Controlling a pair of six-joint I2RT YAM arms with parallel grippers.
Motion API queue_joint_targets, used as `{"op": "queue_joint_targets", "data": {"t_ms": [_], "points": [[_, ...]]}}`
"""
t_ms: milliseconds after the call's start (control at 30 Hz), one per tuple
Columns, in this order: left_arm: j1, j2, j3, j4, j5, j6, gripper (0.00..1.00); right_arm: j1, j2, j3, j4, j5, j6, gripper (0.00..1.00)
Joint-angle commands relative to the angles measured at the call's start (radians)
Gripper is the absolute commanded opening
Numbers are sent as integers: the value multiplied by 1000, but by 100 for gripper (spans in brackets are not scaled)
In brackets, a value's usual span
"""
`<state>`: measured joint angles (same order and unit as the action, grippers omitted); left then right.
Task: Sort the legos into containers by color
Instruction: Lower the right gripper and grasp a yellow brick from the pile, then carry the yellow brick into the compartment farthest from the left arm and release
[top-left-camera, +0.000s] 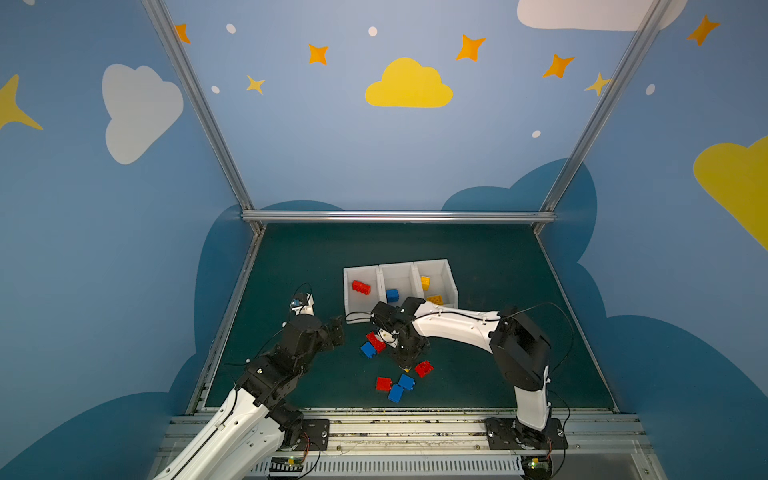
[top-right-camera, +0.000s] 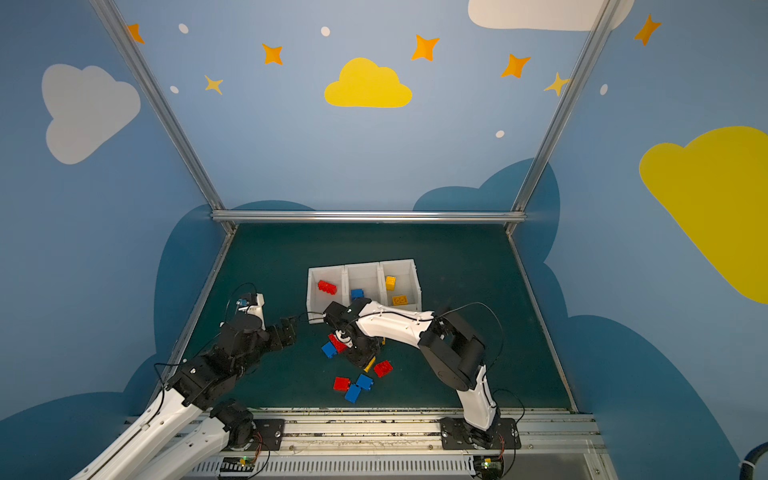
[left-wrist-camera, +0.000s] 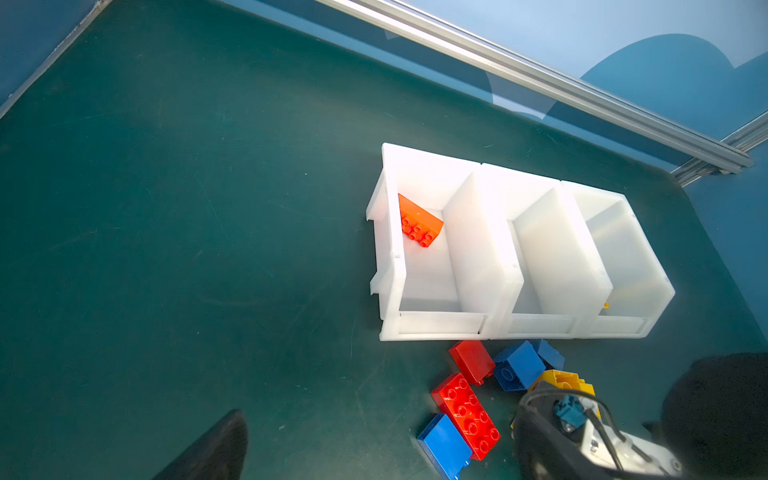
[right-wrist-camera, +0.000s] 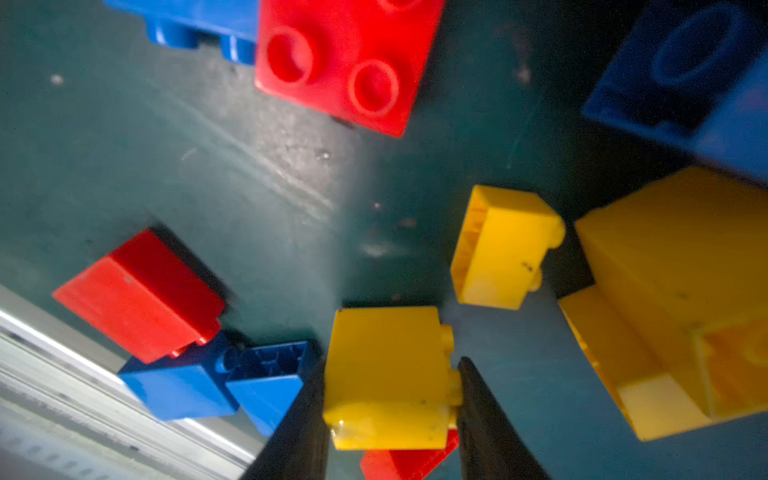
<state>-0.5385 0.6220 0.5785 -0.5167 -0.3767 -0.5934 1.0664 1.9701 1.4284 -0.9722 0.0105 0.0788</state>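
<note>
Two black fingers of the right end effector clamp a yellow lego near the counter's front edge; left end effector gapes wide

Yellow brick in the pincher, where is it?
In the right wrist view the yellow brick sits between the right gripper's fingers, in the loose pile in front of the white bins, beside a red brick.

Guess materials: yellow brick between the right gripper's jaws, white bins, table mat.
Yellow brick: hard moulded plastic, glossy; bright highlight along its edge.
White bins: plastic, smooth, slightly translucent; walls glow.
Table mat: dark green, matte, scuffed; likely rubber or vinyl, unsure.
</note>
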Motion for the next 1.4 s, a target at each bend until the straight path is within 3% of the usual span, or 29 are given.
{"op": "queue_joint_targets", "data": {"t_ms": [0,300,567,667,833,1167,1367], "points": [[2,-1,0,-11,-4,-9,99,-26,-53,-7,1,4,30,29],[3,0,0,-11,2,-10,99,-127,-170,40,-19,-15,42,29],[3,23,3,-5,49,-14,99,-368,-297,105,17,-25,73,32],[3,42,4,1,82,-21,99,-445,-284,112,50,18,90,33],[3,68,1,4,124,-41,99,-556,-204,159,79,-42,180,33],[3,78,-26,36,181,-55,99,-647,-60,263,100,-138,284,33],[3,76,-45,51,207,-62,99,-660,-29,316,75,-170,299,58]]}}
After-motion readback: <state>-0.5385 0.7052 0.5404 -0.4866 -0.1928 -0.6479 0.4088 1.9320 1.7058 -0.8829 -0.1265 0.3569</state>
